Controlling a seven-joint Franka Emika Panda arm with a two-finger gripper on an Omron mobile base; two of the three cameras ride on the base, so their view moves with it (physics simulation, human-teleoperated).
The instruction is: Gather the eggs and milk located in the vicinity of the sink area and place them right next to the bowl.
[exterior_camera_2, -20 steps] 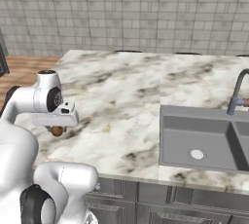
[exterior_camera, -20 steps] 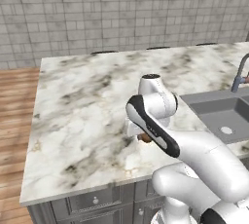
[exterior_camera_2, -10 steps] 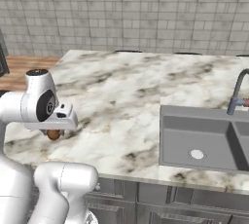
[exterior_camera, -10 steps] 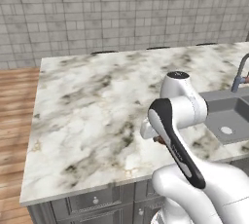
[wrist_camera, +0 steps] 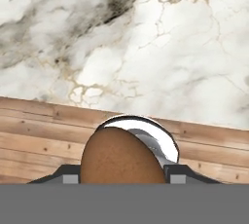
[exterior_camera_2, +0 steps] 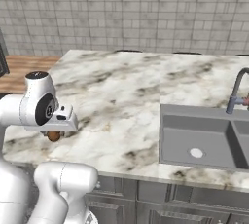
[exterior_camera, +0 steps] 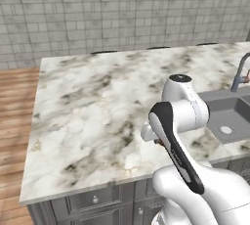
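A small brown egg (wrist_camera: pixel 119 159) sits between the two fingertips of my gripper (wrist_camera: pixel 122 177), which is shut on it. From the right base view the egg (exterior_camera_2: pixel 53 136) hangs under the hand, with the gripper (exterior_camera_2: pixel 54 134) held high, just off the marble counter's front edge. The left base view gives a brown sliver of the egg (exterior_camera: pixel 157 142) beside the forearm. The grey sink (exterior_camera_2: pixel 199 140) with its curved faucet (exterior_camera_2: pixel 237 91) lies far to the right. A glossy silvery curve (wrist_camera: pixel 155 138) shows right behind the egg; I cannot tell whether it is the bowl. The milk is out of view.
Beyond the counter's left edge lies a wooden floor (exterior_camera: pixel 14 101), which also fills the lower part of the hand view (wrist_camera: pixel 44 125). A grey tiled wall (exterior_camera_2: pixel 126 9) backs the counter. Grey cabinet drawers (exterior_camera: pixel 93 202) run under the front edge.
The arm's elbow and forearm have swung to the right in the left base view. The egg has stayed held, drawn back past the counter's front edge.
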